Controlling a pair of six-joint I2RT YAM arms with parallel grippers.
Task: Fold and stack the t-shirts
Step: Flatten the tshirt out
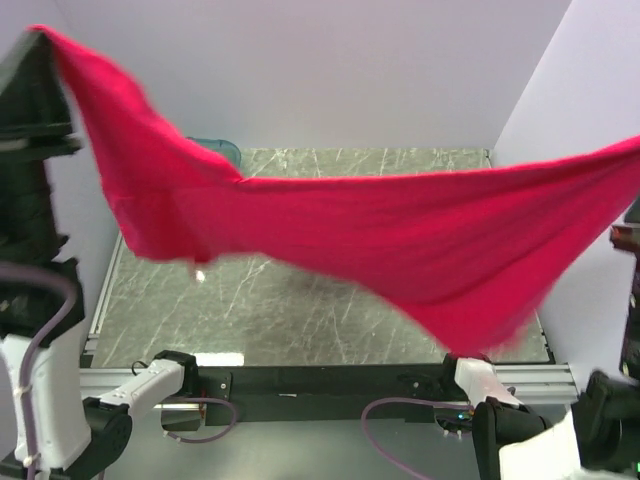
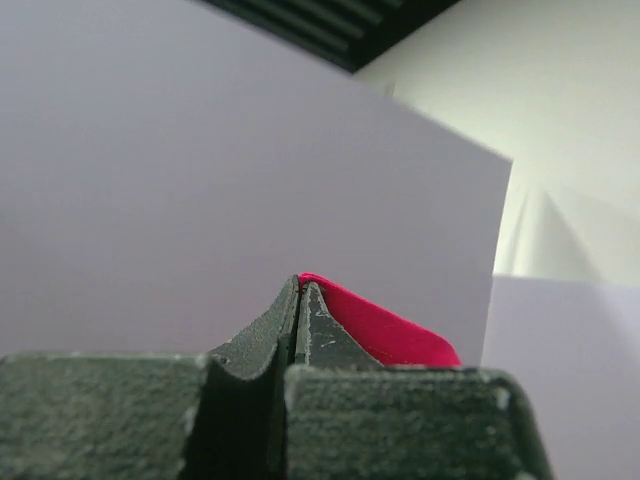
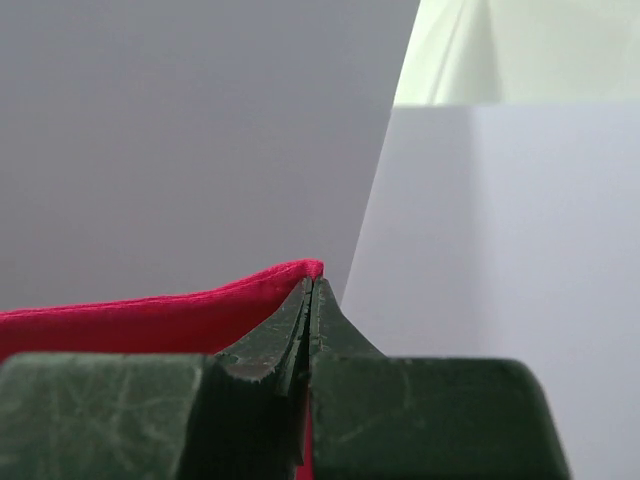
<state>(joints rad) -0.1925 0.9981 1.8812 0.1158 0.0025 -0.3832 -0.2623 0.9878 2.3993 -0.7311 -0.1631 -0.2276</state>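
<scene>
One plain bright red t-shirt of soft fabric (image 1: 380, 240), held above the dark marbled table (image 1: 300, 320), stretched from upper left to right with its middle sagging. Left gripper (image 2: 300, 288): jaws pinched tight on one red edge. Right gripper (image 3: 313, 282): jaws pinched tight on the opposite edge. One translucent teal plastic tub (image 1: 215, 148), far left, mostly hidden behind the cloth. White enclosure walls (image 1: 350, 70) around.
</scene>
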